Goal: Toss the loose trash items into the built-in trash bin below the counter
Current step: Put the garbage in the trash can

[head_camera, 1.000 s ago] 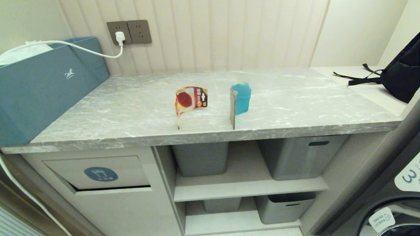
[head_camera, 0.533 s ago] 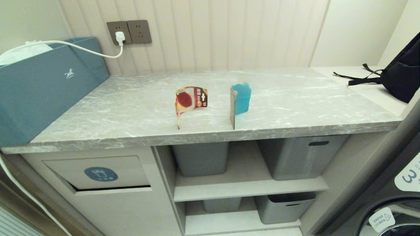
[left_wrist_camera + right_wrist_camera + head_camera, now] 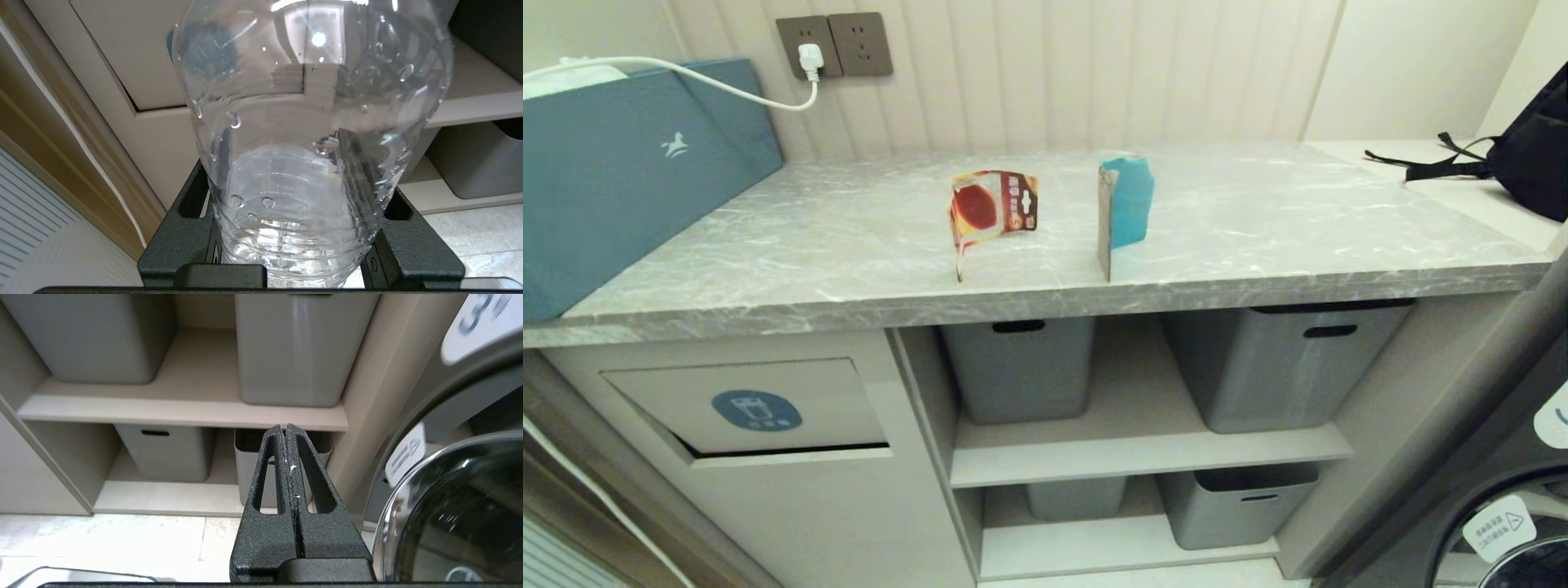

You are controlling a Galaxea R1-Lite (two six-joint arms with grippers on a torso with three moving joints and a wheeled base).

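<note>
Grey marble bench (image 3: 1258,237); bin flap (image 3: 743,404) below its left end. Blister card (image 3: 992,214) and teal cardboard (image 3: 1125,208) near front edge. Left gripper (image 3: 298,228) fingers grasp bottle (image 3: 310,122); right gripper (image 3: 288,457) fingers clenched, empty.

A grey marble-patterned counter (image 3: 849,245) bears a bent red-orange blister card (image 3: 990,214) and a folded teal-and-brown cardboard piece (image 3: 1123,211) (both standing on edge, near its front), with a large blue-grey box (image 3: 621,171) at its left end.
</note>
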